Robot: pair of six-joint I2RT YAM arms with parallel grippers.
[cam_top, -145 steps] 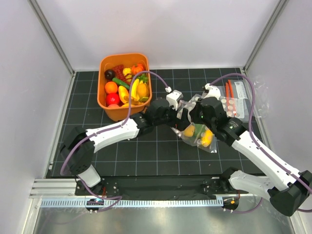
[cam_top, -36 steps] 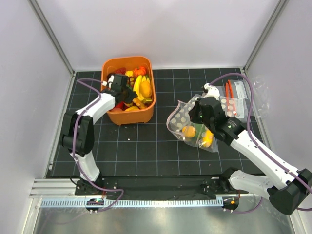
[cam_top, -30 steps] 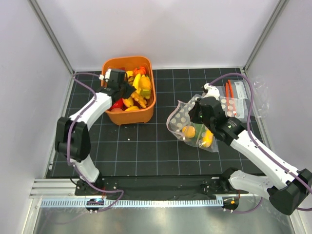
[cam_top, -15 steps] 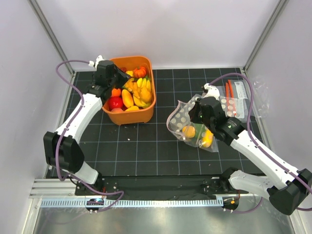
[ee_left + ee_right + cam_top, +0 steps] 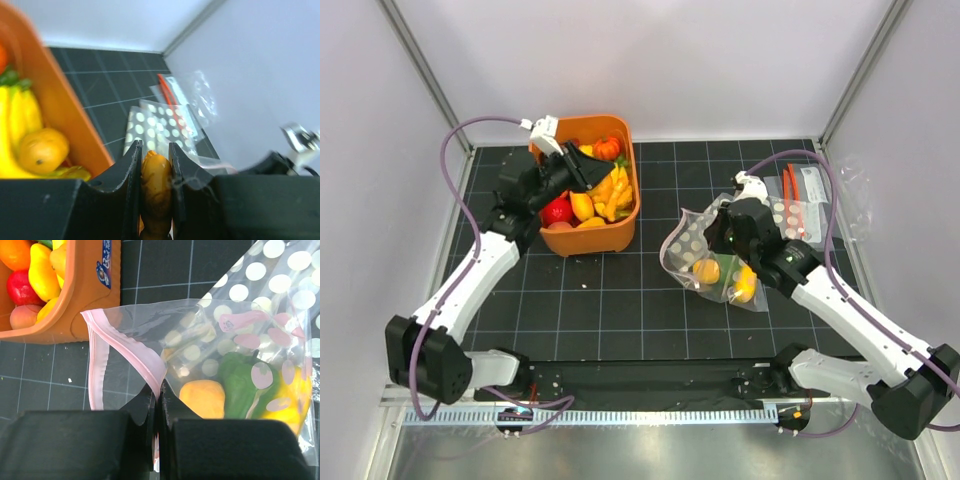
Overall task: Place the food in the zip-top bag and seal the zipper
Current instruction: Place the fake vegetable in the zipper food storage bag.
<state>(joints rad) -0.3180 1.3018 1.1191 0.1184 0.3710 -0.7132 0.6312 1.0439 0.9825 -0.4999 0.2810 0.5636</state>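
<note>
1. While the right arm reaches in from the near edge, the clear, crinkly zip-top plastic bag lies right of the tabletop's centre, with its mouth turned toward the bin.
2. Its thin pale pink zipper strip gapes open. One lip is pinched, and the other bows away in a loop toward the bin side.
3. Inside the bag sit a rounded orange-yellow toy fruit, a glossy green toy pepper and a yellow toy piece toward the closed end.
4. The right pincer is clamped together on the strip's near lip.
5. The left pincer is clamped on a knobbly orange-brown toy food. It hangs over the right part of the deep orange plastic bin, which holds mixed yellow, orange and red toy produce.
6. A band of black gridded tabletop separates the bin's right wall from the bag's mouth.
7. White-dotted clear bags lie beneath and behind the zip-top bag, and small clear bags with red-orange strips lie farther back, close to the right metal corner rail.
8. The bin stands in the far-left part of the tabletop, near the left metal corner rail and the white back wall.
</note>
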